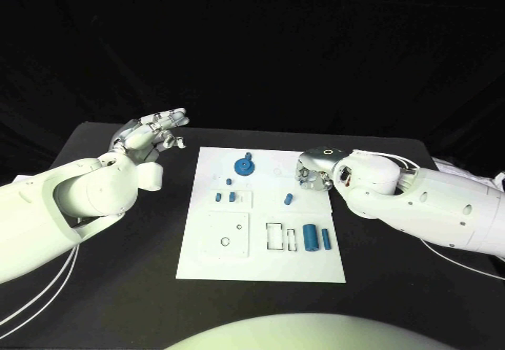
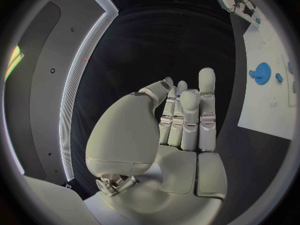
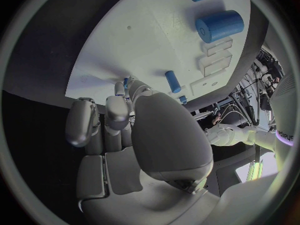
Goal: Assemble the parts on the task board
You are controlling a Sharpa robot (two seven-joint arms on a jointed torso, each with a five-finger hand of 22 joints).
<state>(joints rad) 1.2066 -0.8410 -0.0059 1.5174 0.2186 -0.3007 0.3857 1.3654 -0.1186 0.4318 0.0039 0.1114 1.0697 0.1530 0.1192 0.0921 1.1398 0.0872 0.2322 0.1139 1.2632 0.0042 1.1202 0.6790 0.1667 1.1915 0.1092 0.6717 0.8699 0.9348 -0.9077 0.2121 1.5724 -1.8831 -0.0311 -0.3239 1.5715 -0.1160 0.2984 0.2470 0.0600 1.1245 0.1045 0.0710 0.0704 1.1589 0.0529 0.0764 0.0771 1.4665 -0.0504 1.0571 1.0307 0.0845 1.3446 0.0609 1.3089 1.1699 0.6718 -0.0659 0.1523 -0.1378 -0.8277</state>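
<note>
right hand: hovering low over the far right part of the task board. In the right wrist view the fingers are curled in and there's a sliver of blue showing at the fingertips, so maybe it's pinching a small part, but honestly can't tell if it's actually held or just lying behind.
left hand: parked off the board over the black table, fingers partly curled, palm bare, holding nothing.
parts: blue gear near the far edge, a few small pegs mid-board, one lone peg just beside the right hand, big cylinder and a slimmer one lying near the slots on the right.
step (my guess): picking up or seating a small piece at the far right.
next move: needs careful fingertip alignment over the right hole, then a straight push down. Left hand could steady the board.
</note>
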